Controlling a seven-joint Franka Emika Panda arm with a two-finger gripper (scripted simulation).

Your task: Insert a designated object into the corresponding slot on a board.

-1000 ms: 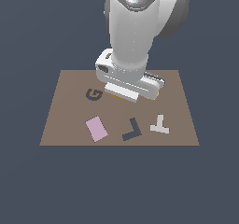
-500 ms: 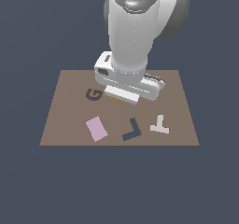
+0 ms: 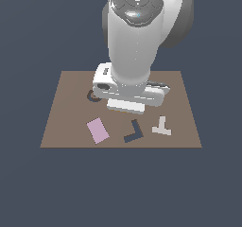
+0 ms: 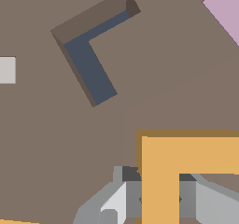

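Flat dark blue-grey void all round, with a brown board lying in the middle as the only worktop. Near its front edge, toward the middle, an L-shaped slot, sunk dark navy with brown walls in the wrist view. Toward the front left corner, a pink rectangle; toward the front right corner, a white T piece; farther back on the left, a dark letter G, half hidden behind the arm.

From the wrist camera, an orange L piece filling the near field, crossed behind by grey fingers. Fingers apparently pinching the upright leg of the L from both sides, though the contact itself is hidden. Whether lifted or touching the board, cannot tell; in the exterior view, hidden by the arm over the middle of the board, behind the slot. Slot well apart from the piece and turned to a different angle.

Likely a stiff, thin, light plate, smooth-faced and apt to swivel in a narrow pinch. Best held across one leg close to the corner, flat and level. Probably needs rotating to match the recess before lowering.
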